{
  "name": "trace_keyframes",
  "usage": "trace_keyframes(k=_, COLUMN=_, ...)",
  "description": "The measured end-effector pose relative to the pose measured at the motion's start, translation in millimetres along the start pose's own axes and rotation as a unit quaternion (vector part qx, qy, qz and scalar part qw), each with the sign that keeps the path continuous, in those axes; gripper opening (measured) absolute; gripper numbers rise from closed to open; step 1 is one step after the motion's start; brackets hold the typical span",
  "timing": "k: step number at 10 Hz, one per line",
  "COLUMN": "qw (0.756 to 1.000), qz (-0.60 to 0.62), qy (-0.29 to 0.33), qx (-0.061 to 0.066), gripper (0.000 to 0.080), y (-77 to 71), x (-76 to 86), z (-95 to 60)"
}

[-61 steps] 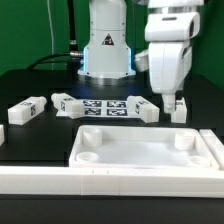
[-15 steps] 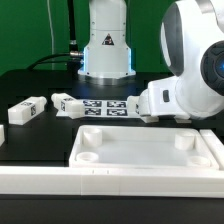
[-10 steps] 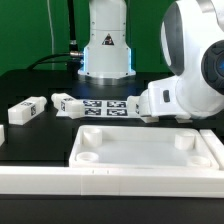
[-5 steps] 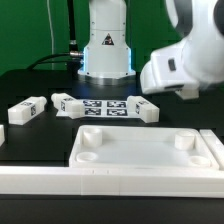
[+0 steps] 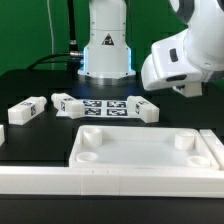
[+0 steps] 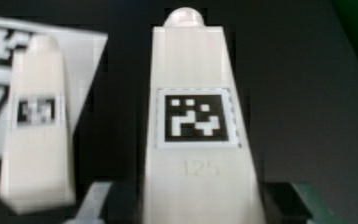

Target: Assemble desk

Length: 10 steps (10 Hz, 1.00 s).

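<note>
Wrist view: we log one leg (image 6: 194, 110) clamped in the gripper (image 6: 190, 198), jaws closed on its sides; second leg (image 6: 34, 115) lies across the edge of the marker board (image 6: 5, 38).

The black table (image 5: 40, 135) carries the white desk slab (image 5: 150, 152) near the middle and a long white rail (image 5: 40, 185) along the near edge. Farther back lies the marker board (image 5: 105, 107) — left leg (image 5: 28, 108) lies well toward the exterior view's left, middle leg (image 5: 68, 104) at the board's left end, right leg (image 5: 140, 108) at its right end.
</note>
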<state>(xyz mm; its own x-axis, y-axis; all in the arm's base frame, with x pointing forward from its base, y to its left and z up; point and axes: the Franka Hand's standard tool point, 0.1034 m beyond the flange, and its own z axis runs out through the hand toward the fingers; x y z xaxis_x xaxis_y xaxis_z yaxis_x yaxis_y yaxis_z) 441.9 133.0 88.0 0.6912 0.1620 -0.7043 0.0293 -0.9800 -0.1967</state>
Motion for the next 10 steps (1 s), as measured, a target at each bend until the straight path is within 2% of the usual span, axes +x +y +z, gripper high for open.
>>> trace_keyframes(k=3, qw=0.997, qz=0.000, qy=0.081, qx=0.008, gripper=0.0291, y=15.0, x=1.1, z=-40.8)
trace_keyframes(k=4, qw=0.992, qz=0.001, qy=0.123, qx=0.004, gripper=0.0291, y=15.0, x=6.2, z=-51.6)
trace_keyframes(k=8, qw=0.963, qz=0.007, qy=0.271, qx=-0.016, gripper=0.0291, y=22.3, x=14.9, z=-59.9)
trace_keyframes(k=10, qw=0.946, qz=0.001, qy=0.323, qx=-0.022, gripper=0.0291, y=27.6, x=15.6, z=-82.4)
